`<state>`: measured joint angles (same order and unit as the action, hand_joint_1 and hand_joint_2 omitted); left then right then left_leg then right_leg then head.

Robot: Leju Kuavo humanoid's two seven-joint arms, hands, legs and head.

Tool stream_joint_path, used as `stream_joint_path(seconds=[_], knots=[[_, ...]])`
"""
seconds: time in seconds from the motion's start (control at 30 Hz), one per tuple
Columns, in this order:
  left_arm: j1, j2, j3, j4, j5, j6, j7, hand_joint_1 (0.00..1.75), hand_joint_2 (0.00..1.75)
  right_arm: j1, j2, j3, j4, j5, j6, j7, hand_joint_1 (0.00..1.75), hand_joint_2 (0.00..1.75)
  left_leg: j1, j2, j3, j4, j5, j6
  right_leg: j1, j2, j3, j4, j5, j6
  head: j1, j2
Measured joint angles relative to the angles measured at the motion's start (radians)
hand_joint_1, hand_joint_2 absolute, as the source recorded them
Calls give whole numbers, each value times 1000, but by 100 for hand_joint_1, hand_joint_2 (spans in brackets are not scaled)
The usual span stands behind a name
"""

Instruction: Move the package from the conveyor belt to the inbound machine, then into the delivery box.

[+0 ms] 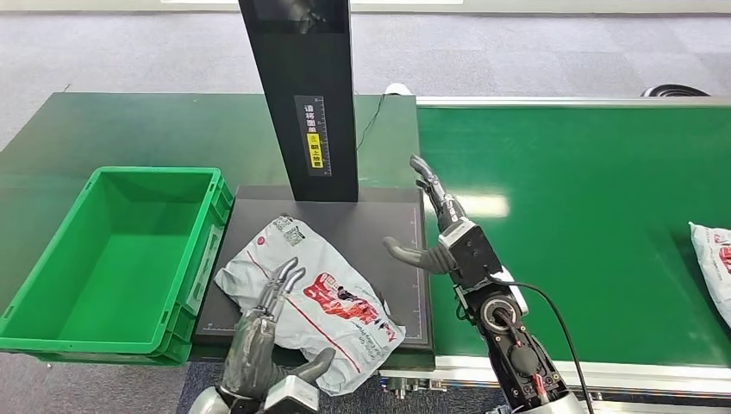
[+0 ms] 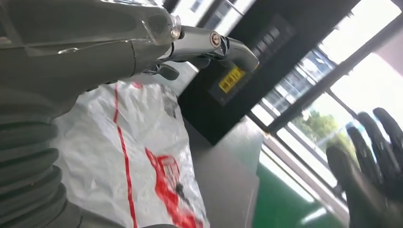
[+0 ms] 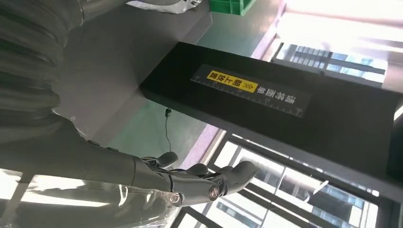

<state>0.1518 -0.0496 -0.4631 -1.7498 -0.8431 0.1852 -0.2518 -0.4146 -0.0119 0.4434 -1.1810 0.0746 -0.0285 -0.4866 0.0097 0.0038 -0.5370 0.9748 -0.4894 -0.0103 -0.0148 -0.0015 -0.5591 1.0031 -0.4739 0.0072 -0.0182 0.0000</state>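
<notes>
Left hand [image 1: 263, 332] is held above the package [image 1: 315, 297], fingers together, nothing clasped. Right hand [image 1: 440, 233] is held spread, empty, beside it. One package on the inbound machine [image 1: 362, 228]; second package [image 1: 714, 263] on the conveyor belt [image 1: 586, 216]. One delivery box [image 1: 129, 259].

Crumpled grey-and-red package [image 1: 315, 297] lies flat on the inbound machine's dark platform [image 1: 371, 226].

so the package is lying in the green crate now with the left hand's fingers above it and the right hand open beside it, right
Not in the green crate, which holds nothing. The head view shows the package lying on the dark platform of the inbound machine, next to the crate. The rest stands: the left hand has its fingers above the package, and the right hand is open beside it.
</notes>
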Motion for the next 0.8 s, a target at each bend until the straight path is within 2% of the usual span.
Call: stream_joint_path(seconds=[0.17, 0.37, 0.63, 0.8], knots=[[-138, 17, -126, 158, -15, -59, 13, 0, 175, 46, -2, -40, -47, -43, 8, -5, 0, 175, 0, -1, 0, 0, 0, 0, 0, -1, 1, 0, 0, 0, 0, 0], [-278, 10, -254, 386, -22, -109, 34, 0, 175, 78, -1, -66, -107, -64, 27, 4, 0, 175, 0, -1, 0, 0, 0, 0, 0, -1, 1, 0, 0, 0, 0, 0], [-408, -28, -330, 640, -14, -137, 50, 0, 175, 71, 22, -70, -151, -82, 46, 18, 0, 175, 0, -1, 0, 0, 0, 0, 0, -1, 1, 0, 0, 0, 0, 0], [-458, -42, -357, 742, -6, -119, 48, 0, 175, 77, 29, -69, -193, -83, 81, 28, 0, 175, 0, -1, 0, 0, 0, 0, 0, -1, 1, 0, 0, 0, 0, 0]])
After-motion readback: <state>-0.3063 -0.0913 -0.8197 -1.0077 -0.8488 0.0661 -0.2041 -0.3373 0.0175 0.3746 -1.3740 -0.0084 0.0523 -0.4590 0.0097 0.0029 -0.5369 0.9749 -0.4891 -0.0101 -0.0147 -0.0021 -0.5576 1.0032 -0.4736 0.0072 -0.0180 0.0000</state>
